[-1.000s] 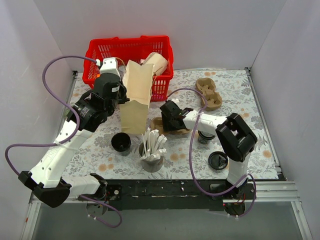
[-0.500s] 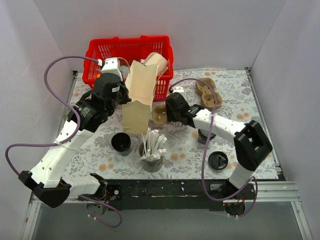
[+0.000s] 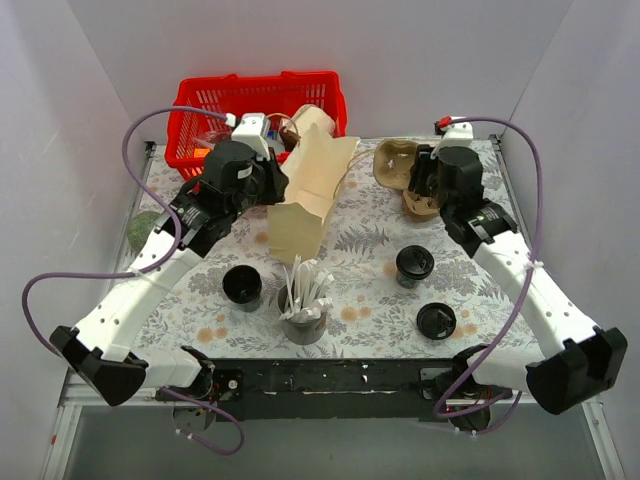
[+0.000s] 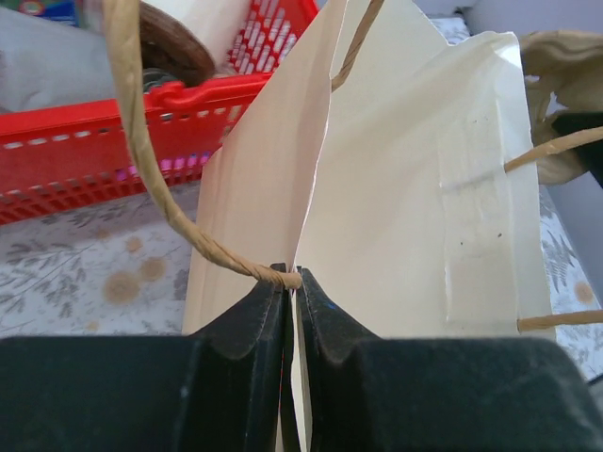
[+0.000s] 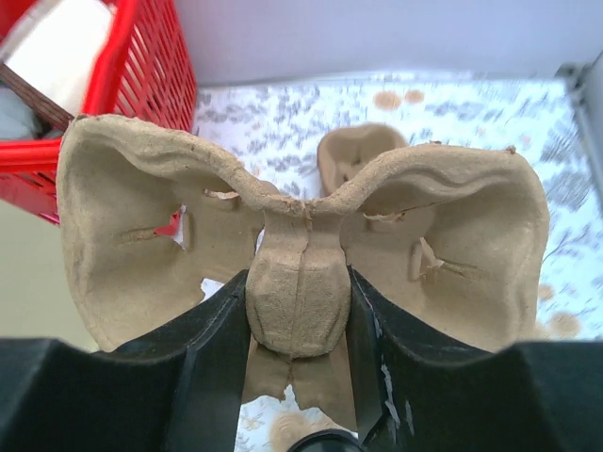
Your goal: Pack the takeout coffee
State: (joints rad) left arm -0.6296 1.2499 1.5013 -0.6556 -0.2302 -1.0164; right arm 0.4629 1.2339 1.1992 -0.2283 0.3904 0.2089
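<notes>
On the table (image 3: 370,238), the takeout coffee (image 3: 414,264) stands upright, lid uppermost.

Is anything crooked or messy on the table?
Yes. The paper bag is not standing straight: it leans toward the red basket, with the left gripper pinching its top edge. Nothing looks spilled.

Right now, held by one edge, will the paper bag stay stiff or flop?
Probably floppy: the paper bag leans, its thin wall pinched in the left gripper. Likely light, as one pinched edge steadies it. Tall and narrow, so it may tip if pushed.
</notes>
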